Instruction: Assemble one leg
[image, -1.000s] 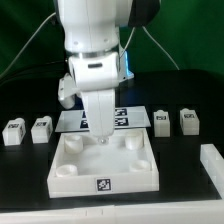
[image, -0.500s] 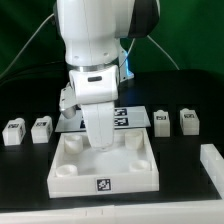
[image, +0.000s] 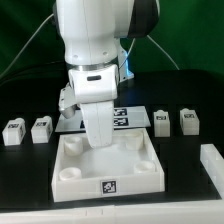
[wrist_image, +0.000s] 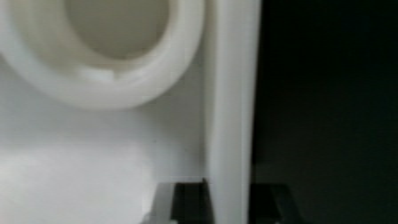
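The white arm (image: 95, 50) fills the middle of the exterior view and reaches straight down to the black table (image: 30, 195). Its claw (image: 98, 140) hangs low over the rear part of the white square board (image: 75, 175), close to or touching it. The fingers merge with the white behind them, but the claw is nearly closed, apparently stopped by something between them.

There is one square board, directly under and in front of the claw. It has a raised rim and round sockets at its corners, but the arm hides part of the back, so their count is unsure. In the blurred wrist view one socket (wrist_image: 116, 40) and a straight white edge of the board (wrist_image: 222, 110) show against black.

One marker board (image: 138, 118) lies flat just behind the claw, partly hidden by it.

One long white piece (image: 212, 165) lies well off from the claw, at the exterior view's right edge.

Four legs stand apart from the claw, none touching it:
- two on the exterior view's left (image: 13, 132) (image: 41, 128)
- two on its right (image: 162, 121) (image: 188, 120)

Each leg shows a dark tag. The square board's front face carries one tag (image: 105, 185). All the tags are black-and-white patterns, too small to read.
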